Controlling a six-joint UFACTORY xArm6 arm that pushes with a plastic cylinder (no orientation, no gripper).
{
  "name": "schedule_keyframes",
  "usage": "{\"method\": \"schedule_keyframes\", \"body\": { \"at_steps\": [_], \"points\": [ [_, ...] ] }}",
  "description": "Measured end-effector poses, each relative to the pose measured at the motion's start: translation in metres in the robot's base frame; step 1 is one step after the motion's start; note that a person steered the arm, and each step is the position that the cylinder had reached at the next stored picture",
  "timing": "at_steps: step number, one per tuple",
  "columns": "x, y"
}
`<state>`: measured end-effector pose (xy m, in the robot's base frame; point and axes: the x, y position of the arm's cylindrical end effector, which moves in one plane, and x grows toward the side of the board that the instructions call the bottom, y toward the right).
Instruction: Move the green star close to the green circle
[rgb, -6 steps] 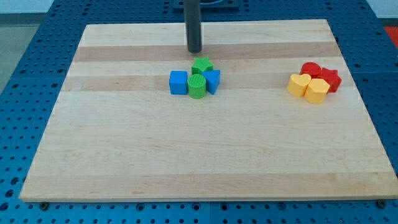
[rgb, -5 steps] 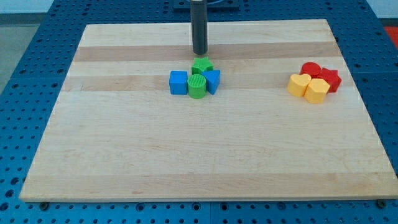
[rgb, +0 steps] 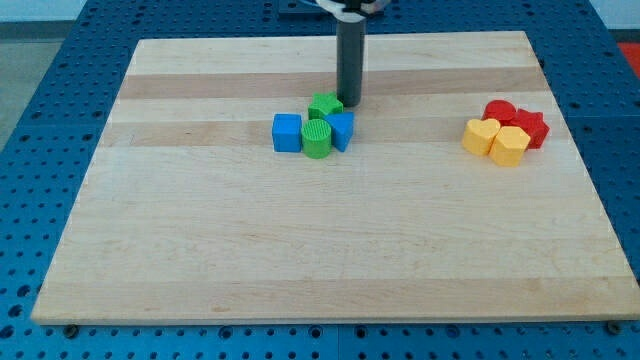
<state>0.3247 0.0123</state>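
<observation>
My tip (rgb: 349, 103) stood on the wooden worktop (rgb: 200, 250) just beside the green star (rgb: 324, 106), at the star's upper right in the view, so near that I could not tell whether the two touched. The arm carried no pincer at all, only the straight dark rod, so nothing was held. The green star sat in a tight cluster near the middle of the worktop, toward the view's top, pressed against the green circle (rgb: 317, 138), which lay directly below it in the view. A blue cube (rgb: 287, 132) stood at the circle's left, touching it or nearly so, and a blue triangular block (rgb: 342, 129) sat at the circle's right, close under my tip. Well apart, toward the view's right edge, a second cluster lay packed together: a red cylinder (rgb: 499, 110) and a red star (rgb: 533, 127) at the back, with a yellow heart-shaped block (rgb: 479, 135) and a yellow hexagonal block (rgb: 509, 145) in front of them.
</observation>
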Motion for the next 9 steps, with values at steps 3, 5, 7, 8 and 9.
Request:
{"method": "schedule_keyframes", "body": {
  "at_steps": [3,5,7,8,9],
  "points": [
    [-0.001,-0.017],
    [0.011,-0.025],
    [0.012,-0.026],
    [0.012,-0.026],
    [0.012,-0.026]
  ]
}}
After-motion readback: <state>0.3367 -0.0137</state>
